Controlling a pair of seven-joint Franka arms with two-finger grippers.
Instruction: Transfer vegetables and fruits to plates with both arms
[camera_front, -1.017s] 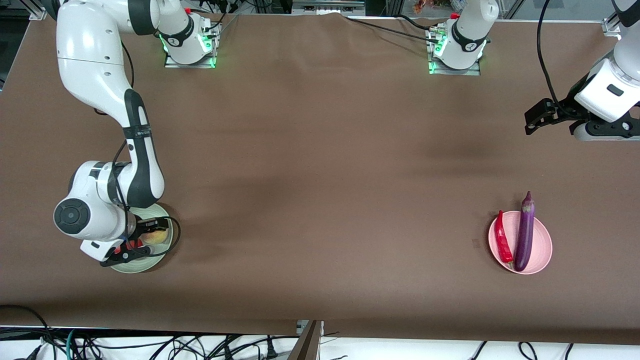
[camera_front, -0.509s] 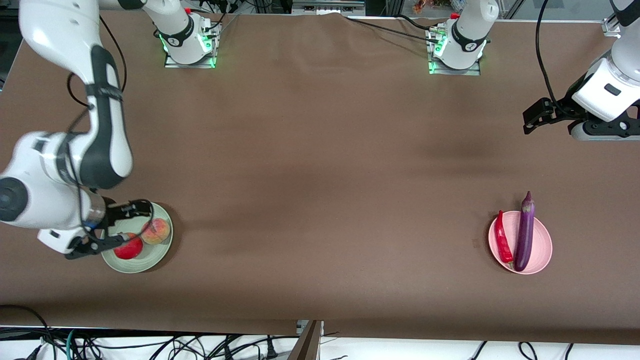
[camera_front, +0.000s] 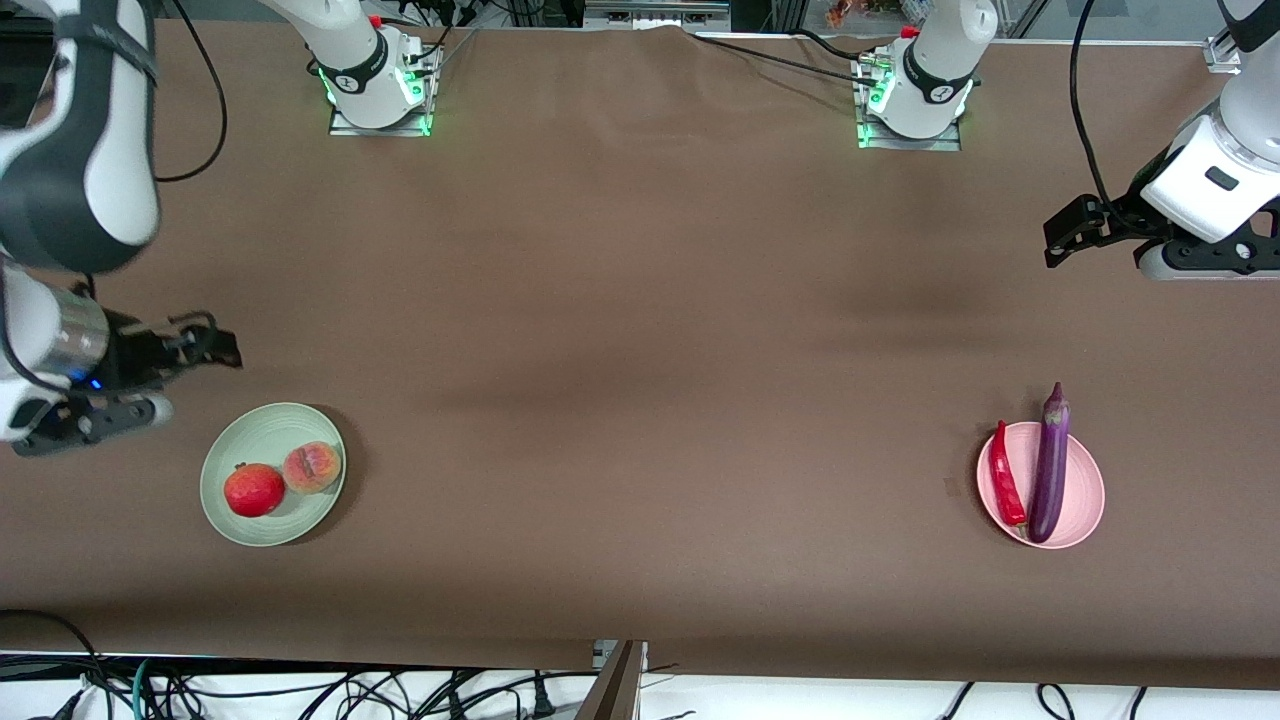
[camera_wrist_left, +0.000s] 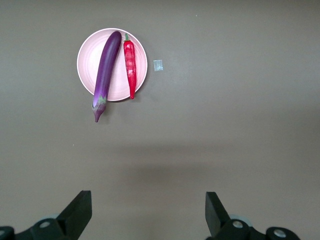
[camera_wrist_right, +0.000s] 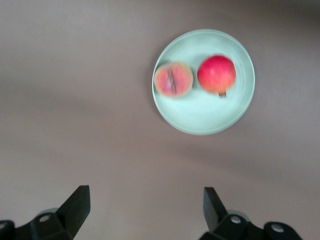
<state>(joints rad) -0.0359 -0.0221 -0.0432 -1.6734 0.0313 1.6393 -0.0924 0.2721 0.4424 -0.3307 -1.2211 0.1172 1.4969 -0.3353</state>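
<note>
1. At the right arm's end of the table, the right gripper (camera_front: 205, 345) has lifted off the pale green plate (camera_front: 240, 440), where it was down among the fruit a second ago, and now hangs over bare table (camera_front: 620, 400) just beside the plate; in the right wrist view its fingers (camera_wrist_right: 75, 207) stand wide apart with nothing between them, so it has let go
2. The green plate carries both fruits: the red pomegranate (camera_front: 254, 490) and the orange-pink peach (camera_front: 312, 467) sit side by side, touching or nearly so, the peach a little farther from the front camera; neither looks disturbed by the gripper leaving
3. Well apart, toward the left arm's end of the table, the pale pink plate (camera_front: 1085, 490) holds the red chili pepper (camera_front: 1006, 475) and the purple eggplant (camera_front: 1050, 463) lying lengthwise next to each other; the eggplant's stem end overhangs the rim
4. The left gripper (camera_front: 1065, 232) waits in the air over the table near its edge, barely shifted over the last second, its fingers (camera_wrist_left: 77, 212) spread and empty
5. My reading: with the pomegranate released, all four items rest on plates, so the transfer looks complete and only the arms' retreat remains
</note>
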